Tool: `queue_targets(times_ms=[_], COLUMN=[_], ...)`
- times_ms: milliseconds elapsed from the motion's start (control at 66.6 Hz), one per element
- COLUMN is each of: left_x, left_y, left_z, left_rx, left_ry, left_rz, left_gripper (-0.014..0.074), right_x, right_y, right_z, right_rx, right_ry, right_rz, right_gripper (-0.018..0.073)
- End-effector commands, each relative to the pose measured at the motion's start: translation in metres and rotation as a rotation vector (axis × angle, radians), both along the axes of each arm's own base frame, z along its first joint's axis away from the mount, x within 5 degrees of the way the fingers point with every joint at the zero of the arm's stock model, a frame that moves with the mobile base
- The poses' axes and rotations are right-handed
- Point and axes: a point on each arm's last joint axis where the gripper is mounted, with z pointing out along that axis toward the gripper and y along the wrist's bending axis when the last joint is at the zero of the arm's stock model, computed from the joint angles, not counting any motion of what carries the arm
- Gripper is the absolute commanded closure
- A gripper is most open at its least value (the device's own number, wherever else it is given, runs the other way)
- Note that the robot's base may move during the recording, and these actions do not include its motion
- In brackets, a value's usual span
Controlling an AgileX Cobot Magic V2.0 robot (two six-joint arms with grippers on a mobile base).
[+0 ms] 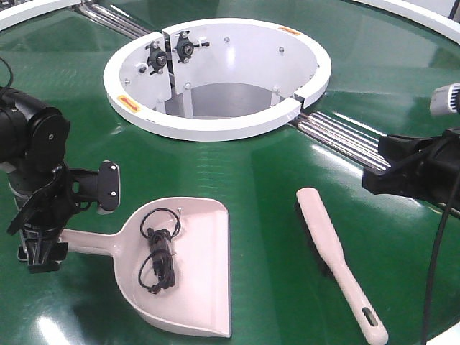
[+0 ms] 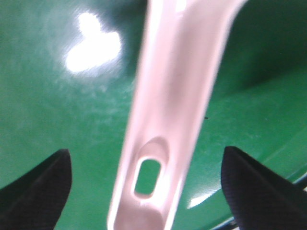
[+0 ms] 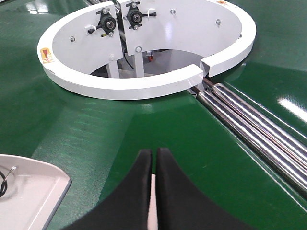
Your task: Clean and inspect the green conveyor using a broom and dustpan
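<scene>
Green conveyor (image 1: 259, 180), dustpan (image 1: 188, 266) handle between spread left hand (image 2: 148, 191) (untouched)

Dustpan (image 1: 188, 269) holds black cable (image 1: 159, 251); broom (image 1: 338, 262) beside.

Bright overhead glare on the green conveyor (image 2: 57, 96); left-wrist view blurred.

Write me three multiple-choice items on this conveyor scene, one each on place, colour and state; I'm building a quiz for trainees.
1. Where does the black cable lie?
A. in the dustpan
B. on the broom
C. inside the white hub

2. What colour is the conveyor?
A. grey
B. dark green
C. blue

3. How is the left pincer?
A. shut on the broom
B. out of view
C. open astride the dustpan handle

Key: 1 A, the cable rests in the scoop; 2 B, the belt is glossy green; 3 C, the fingers stand clear either side of the handle.
</scene>
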Motion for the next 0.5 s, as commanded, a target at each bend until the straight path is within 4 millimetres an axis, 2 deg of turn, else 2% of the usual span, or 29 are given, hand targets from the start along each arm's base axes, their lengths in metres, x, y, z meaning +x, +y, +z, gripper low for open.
queue_targets(times_ms=[0,150,255,375,480], left_x=[-0.007,-0.02,-0.034,-0.05,-0.064], left_y=[0.001,0.011,0.02,0.023,0.021], left_z=[0.031,0.066,0.098,0.134,0.165], left_rx=[-0.016,-0.014,-0.05,-0.214,-0.483], left_ry=[-0.101,-0.259,-0.429,-0.667,-0.87], left_rz=[0.09,0.153,0.193,0.333,0.484], left_gripper=[0.0006,0.0089,0.0191,0.0372,0.0587], right_x=[0.0,0.0,-0.002,-0.012,-0.021], right_y=[0.0,0.0,-0.001,-0.004,-0.006], right_z=[0.019,0.019,0.022,0.033,0.043], right_rx=[0.03,0.03,0.033,0.049,0.046], right_ry=[-0.113,-0.114,-0.124,-0.191,-0.26], right_rz=[-0.007,-0.007,-0.007,-0.01,-0.007], right_gripper=[0.0569,0.0567,0.0564,0.0564,0.0564])
